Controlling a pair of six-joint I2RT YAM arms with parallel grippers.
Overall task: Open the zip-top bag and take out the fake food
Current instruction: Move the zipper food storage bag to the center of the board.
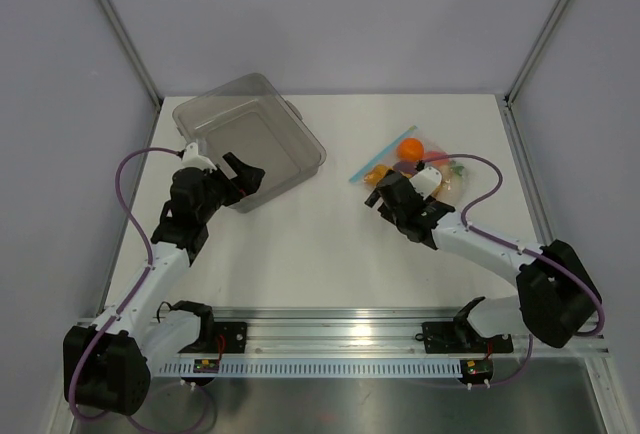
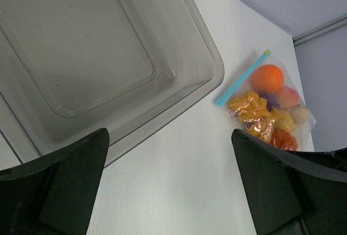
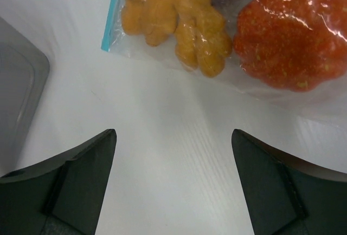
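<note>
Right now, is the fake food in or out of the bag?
In: the fake food lies inside the zip-top bag; none loose beside it.

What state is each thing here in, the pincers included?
zip-top bag: lying flat, zip strip looks closed
fake food: inside the bag
clear tub: upright, lidless, empty
left pincer: open, holding nothing
right pincer: open, holding nothing

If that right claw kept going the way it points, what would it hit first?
Probably the bag, at its near edge where the orange food lies. The open right gripper points that way, but depth is unclear, so it might touch the table first.
</note>
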